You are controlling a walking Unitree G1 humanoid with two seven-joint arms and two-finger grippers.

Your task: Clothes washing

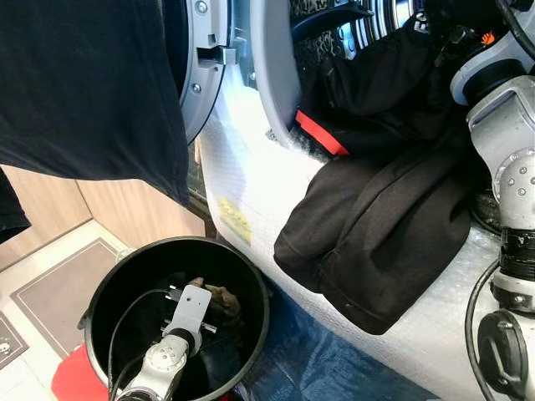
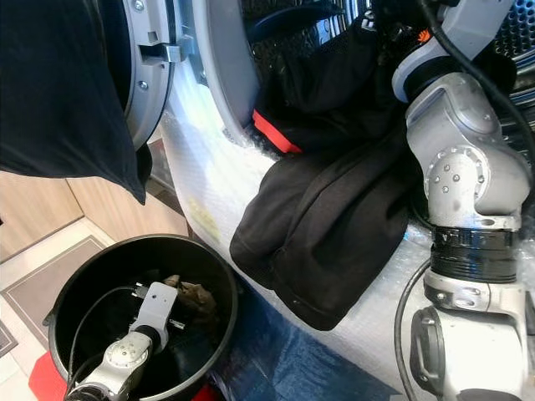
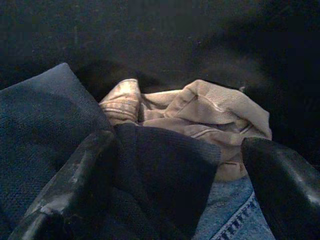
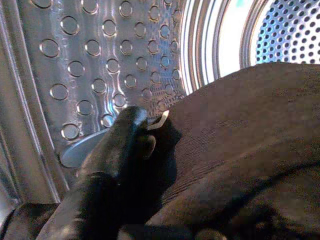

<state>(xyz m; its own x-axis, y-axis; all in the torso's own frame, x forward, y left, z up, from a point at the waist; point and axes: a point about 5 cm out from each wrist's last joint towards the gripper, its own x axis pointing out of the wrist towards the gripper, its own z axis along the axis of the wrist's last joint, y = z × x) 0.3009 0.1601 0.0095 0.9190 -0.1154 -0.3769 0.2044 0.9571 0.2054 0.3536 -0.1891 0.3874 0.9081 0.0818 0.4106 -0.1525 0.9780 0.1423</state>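
Black cloth (image 1: 84,83) hangs far left, in front of the open washer door (image 1: 205,75).

Black bucket (image 1: 100,309) on the floor below the door. Left arm reaches down into it. Left gripper (image 3: 175,165): fingers (image 3: 75,180) spread, dark blue cloth (image 3: 160,175) lying between them. They're not closed on it. Just beyond the tips sits a crumpled beige garment (image 3: 200,115), with denim (image 3: 235,210) under it. Beige piece also shows in the bucket from the head camera (image 1: 219,299).

Washer front (image 1: 251,192) is white, wrapped in bubble film. Blue sheet (image 1: 318,359) on the floor between bucket and washer.

Black garment (image 1: 376,225) hangs out of the drum mouth, draped over the lip and down the front. Its upper part is inside the opening, red strip (image 1: 320,134) at the rim.

Right arm (image 2: 460,167) goes up into the drum. Right gripper (image 4: 150,165): one finger (image 4: 115,165) visible, pressed against the black fabric, drum wall (image 4: 100,60) behind. Second finger hidden, so can't tell if it's spread or pinching.
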